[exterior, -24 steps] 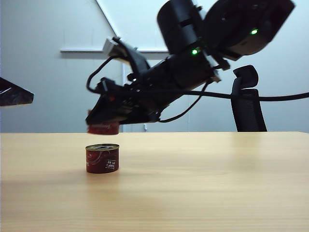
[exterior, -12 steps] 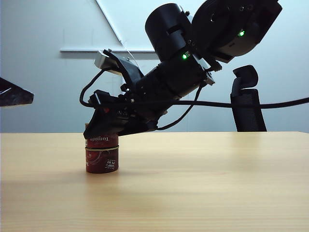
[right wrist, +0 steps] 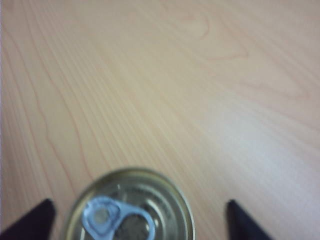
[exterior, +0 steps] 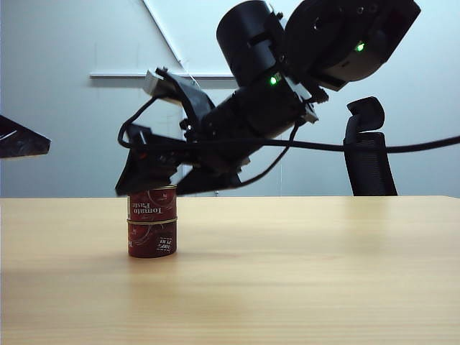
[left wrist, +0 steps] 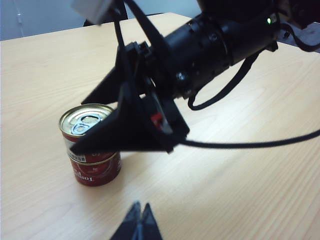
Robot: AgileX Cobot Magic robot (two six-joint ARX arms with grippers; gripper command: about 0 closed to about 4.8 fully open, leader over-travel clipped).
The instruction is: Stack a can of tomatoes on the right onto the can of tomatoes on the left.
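Two red tomato cans stand stacked on the wooden table (exterior: 302,273). The upper can (exterior: 152,204) rests upright on the lower can (exterior: 152,239), and both also show in the left wrist view, upper can (left wrist: 86,120) above lower can (left wrist: 95,171). My right gripper (exterior: 152,188) reaches across from the right and stands open, its fingers spread on either side of the upper can's top without touching it. In the right wrist view the right gripper (right wrist: 139,203) straddles the silver pull-tab lid (right wrist: 132,210). My left gripper (left wrist: 141,205) is shut and empty, hovering short of the stack.
A black office chair (exterior: 370,147) stands behind the table at the right. A dark piece of the left arm (exterior: 21,138) pokes in at the exterior view's left edge. The right arm's cable (exterior: 388,147) hangs across above the table.
The right gripper came down with the can and set it on the lower can. Its jaws have since opened wide, letting the can go.
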